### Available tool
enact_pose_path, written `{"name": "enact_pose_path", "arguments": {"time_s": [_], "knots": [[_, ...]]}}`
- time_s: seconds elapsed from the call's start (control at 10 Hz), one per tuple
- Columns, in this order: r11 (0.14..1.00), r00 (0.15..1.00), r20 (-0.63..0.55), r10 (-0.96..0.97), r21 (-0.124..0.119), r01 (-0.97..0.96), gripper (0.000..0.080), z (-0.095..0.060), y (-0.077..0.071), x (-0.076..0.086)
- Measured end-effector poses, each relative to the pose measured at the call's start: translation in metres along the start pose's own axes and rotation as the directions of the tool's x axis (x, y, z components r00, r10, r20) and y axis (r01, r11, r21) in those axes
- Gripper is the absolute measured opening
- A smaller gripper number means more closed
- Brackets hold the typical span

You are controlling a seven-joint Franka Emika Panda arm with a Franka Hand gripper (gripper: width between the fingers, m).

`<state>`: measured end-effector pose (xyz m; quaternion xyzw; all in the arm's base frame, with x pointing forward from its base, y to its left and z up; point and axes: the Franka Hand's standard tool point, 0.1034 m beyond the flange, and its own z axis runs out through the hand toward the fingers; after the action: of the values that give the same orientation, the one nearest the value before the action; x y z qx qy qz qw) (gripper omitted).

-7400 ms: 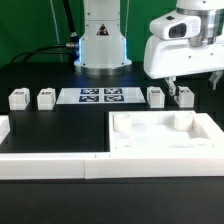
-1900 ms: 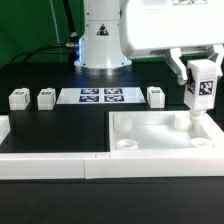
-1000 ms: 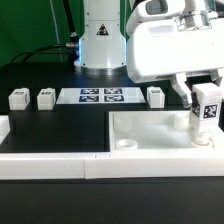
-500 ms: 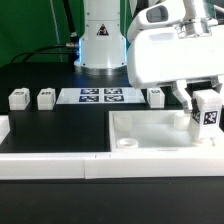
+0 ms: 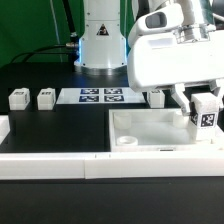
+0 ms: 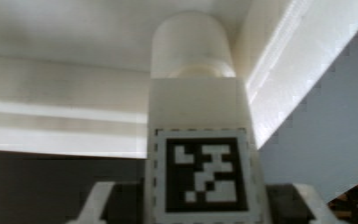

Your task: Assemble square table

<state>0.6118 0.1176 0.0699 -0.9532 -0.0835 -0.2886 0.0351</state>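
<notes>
The square table top (image 5: 150, 132) is a white slab with a raised rim, lying at the exterior view's right. My gripper (image 5: 205, 112) is shut on a white tagged leg (image 5: 206, 116) and holds it upright over the slab's near corner at the exterior view's right. In the wrist view the leg (image 6: 201, 130) fills the middle, its end pointing at the round post in the slab's corner (image 6: 282, 60); my fingers (image 6: 108, 203) press its sides. Two loose legs (image 5: 17, 98) (image 5: 46, 98) stand at the exterior view's left. Another leg (image 5: 156, 96) stands behind the slab.
The marker board (image 5: 100, 96) lies flat at the back middle, in front of the arm's base (image 5: 100, 45). A long white rail (image 5: 45, 162) runs along the front at the exterior view's left.
The gripper picked up a leg from behind the slab and carried it over the slab's near right corner. Over the last second it has lowered the leg toward that corner.
</notes>
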Motion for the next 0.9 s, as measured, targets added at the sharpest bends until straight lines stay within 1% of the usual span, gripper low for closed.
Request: {"name": "enact_pose_path", "arguments": {"time_s": [0.1,0.2,0.3,0.4,0.5,0.9], "knots": [[1.000,1.000,0.001,0.000,0.000,0.000,0.0402,0.0001,-0.0002,-0.0002],[1.000,1.000,0.001,0.000,0.001,0.000,0.0535,0.0001,-0.0003,-0.0002],[1.000,1.000,0.001,-0.001,0.001,0.001,0.0535,0.0001,-0.0003,-0.0003],[1.000,1.000,0.001,-0.001,0.001,0.001,0.0625,0.0002,-0.0003,-0.0003],[1.000,1.000,0.001,-0.001,0.001,0.001,0.0642,0.0002,-0.0003,-0.0003],[1.000,1.000,0.001,-0.001,0.001,0.001,0.0649,0.0002,-0.0003,-0.0004]]}}
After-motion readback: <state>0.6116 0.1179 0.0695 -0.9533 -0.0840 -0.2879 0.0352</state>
